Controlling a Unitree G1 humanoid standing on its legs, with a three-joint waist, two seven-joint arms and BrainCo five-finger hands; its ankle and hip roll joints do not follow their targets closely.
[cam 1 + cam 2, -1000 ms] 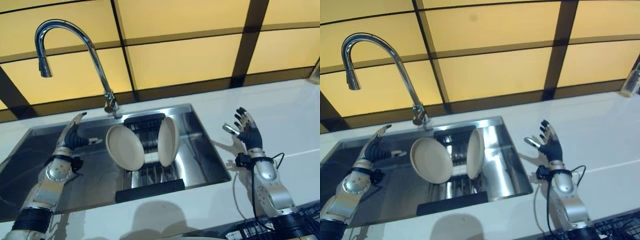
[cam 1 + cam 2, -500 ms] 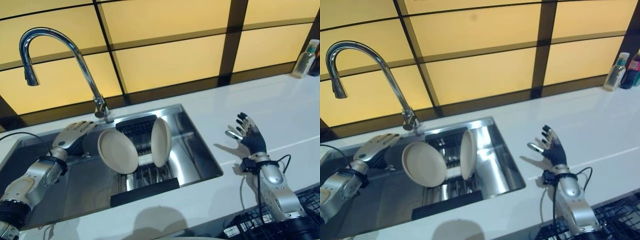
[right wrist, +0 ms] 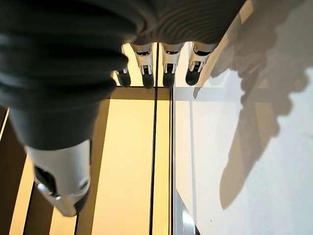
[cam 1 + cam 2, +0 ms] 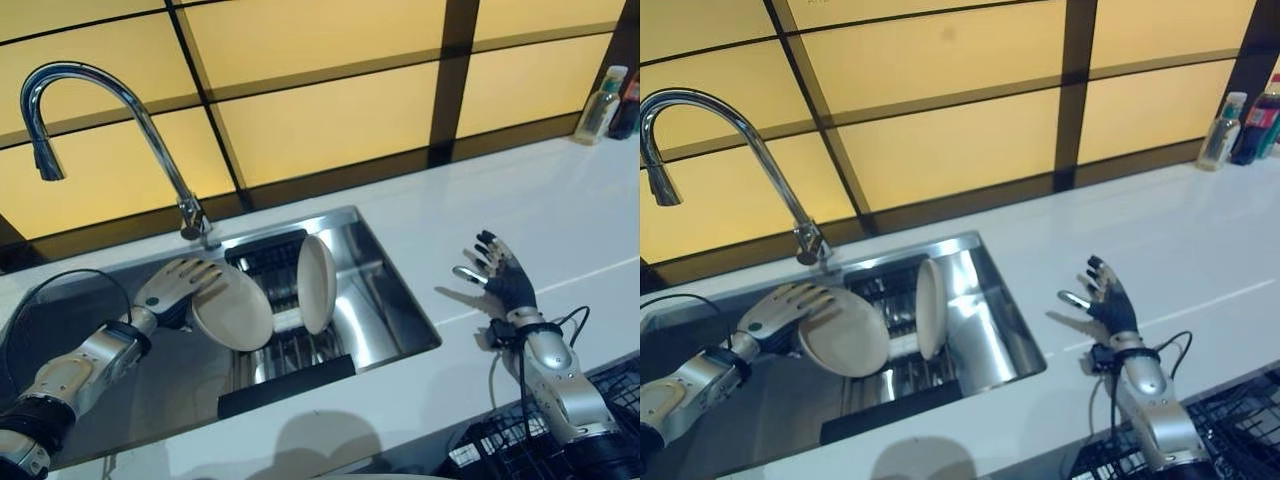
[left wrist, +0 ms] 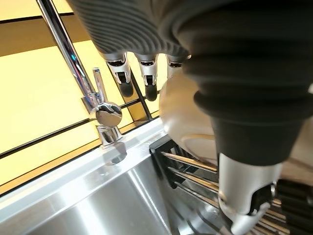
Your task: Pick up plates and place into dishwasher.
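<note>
Two plates [image 4: 232, 305] stood in sink rack [image 4: 290, 350] | left robot hand [image 4: 180, 285] spread against nearer plate | right robot hand [image 4: 497, 275] empty over bench [image 4: 560, 220] | judged stiff, slippery, breakable; rim grip advised

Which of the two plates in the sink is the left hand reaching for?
The tilted plate at the left hand; the other plate stands upright.

Light: bright, warm glow from the yellow wall panels [image 4: 330, 110] behind the countertop [image 4: 560, 200].
Glare: highlights on the faucet [image 4: 110, 90] arch and the sink [image 4: 385, 300] right wall.
Shadows: soft hand-shaped shadow on the countertop beside the right hand [image 4: 497, 278]; darker patch at the countertop's front edge.
Focus: wrist views blur the near ribbed covers.
</note>
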